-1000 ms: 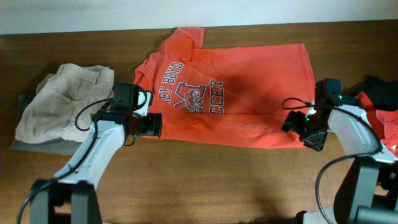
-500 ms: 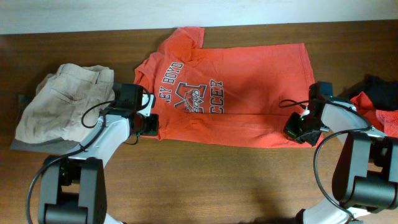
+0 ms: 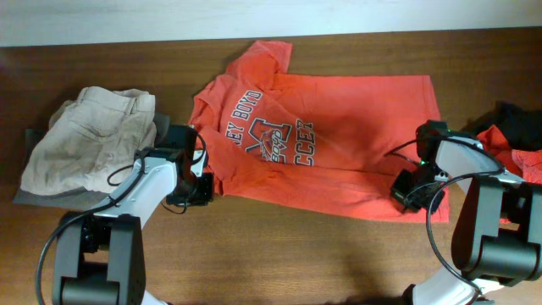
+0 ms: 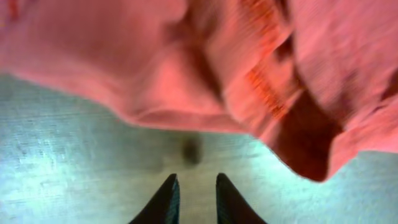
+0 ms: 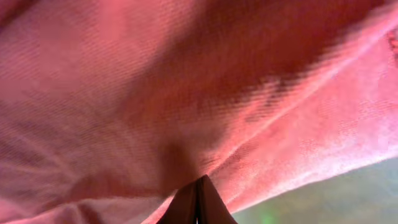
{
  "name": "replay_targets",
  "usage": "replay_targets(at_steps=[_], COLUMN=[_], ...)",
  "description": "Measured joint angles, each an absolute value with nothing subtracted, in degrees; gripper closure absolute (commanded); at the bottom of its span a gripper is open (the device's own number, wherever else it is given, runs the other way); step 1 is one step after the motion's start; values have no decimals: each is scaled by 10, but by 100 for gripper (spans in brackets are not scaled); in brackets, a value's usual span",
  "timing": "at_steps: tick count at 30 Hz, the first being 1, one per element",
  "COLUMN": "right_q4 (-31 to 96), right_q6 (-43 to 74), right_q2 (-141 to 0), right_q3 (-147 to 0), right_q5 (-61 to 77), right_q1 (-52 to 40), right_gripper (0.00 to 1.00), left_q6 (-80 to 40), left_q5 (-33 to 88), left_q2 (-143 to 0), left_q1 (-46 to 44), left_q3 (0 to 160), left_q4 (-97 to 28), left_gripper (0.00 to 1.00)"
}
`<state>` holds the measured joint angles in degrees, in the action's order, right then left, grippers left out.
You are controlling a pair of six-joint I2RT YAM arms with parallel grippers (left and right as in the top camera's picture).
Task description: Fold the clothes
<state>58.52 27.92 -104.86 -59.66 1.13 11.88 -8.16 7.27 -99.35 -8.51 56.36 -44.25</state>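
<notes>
T-shirt (image 3: 339, 161) spread print-up on table (image 3: 279, 254), near side folded in. Your right gripper (image 5: 198, 186) clamped tight on its near hem. Your left gripper (image 4: 193, 186) barely ajar, empty, just short of shirt edge. Other folding remains.

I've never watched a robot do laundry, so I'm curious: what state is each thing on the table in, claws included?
T-shirt: spread out, print up, wrinkled, near side folded in.
Trousers: crumpled heap, left.
Red garment: bunched at right edge.
Black garment: bunched beside it.
Left gripper: nearly closed, narrow gap, empty.
Right gripper: shut on T-shirt hem.
</notes>
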Motion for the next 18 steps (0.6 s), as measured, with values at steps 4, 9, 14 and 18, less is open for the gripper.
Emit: replay_targets(at_steps=[4, 9, 14, 18], right_q4=[606, 601, 595, 583], right_q6=[291, 298, 300, 301], right_q2=[-1042, -1003, -993, -993], right_q3=[-588, -588, -588, -588], right_q5=[-35, -61, -65, -62], right_q1=[119, 119, 119, 119], right_gripper=[96, 96, 96, 96], left_q6=[-88, -86, -69, -55], left_q5=[73, 74, 70, 64], left_q2=[-993, -950, -842, -831], left_q1=[-85, -85, -85, -85], left_q3=[563, 562, 562, 562], left_q4=[-461, -464, -441, -371], left_gripper=[80, 72, 72, 78])
